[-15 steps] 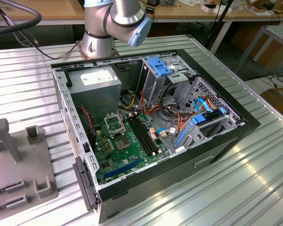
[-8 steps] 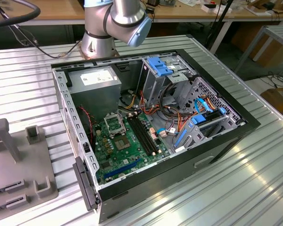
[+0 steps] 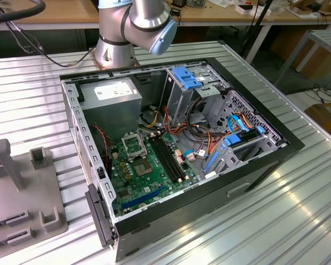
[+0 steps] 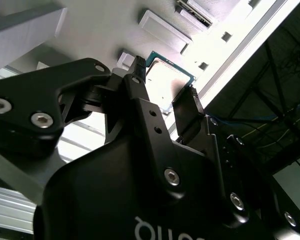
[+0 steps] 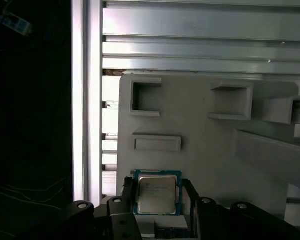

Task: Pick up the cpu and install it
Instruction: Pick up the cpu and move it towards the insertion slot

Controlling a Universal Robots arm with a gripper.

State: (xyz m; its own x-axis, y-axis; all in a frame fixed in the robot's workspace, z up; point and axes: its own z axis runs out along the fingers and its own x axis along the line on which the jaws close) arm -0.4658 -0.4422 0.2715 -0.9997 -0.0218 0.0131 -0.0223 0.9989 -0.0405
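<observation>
Partly done. Grips the cpu [image 5: 157, 195] by two opposite edges in the closed tool [image 5: 157, 183], holding it clear above the grey tray [image 5: 200, 150] on the tabletop [image 5: 190, 30], beside the open computer case [image 3: 254, 165]. Leaves the socket [image 3: 133, 146] on the green board [image 3: 154, 185] apparently unfilled: pickup made, installation not.

An open computer case [image 3: 209, 203] lies on its side on a ribbed aluminium table [image 3: 276, 226]. Inside it sit a grey power supply [image 3: 113, 105], a metal drive cage [image 3: 209, 94] with blue latches [image 3: 186, 77], and tangled coloured wires [image 3: 183, 130]. A grey plastic holder [image 3: 22, 193] with raised pockets rests on the table at the exterior view's left, near the case.
</observation>
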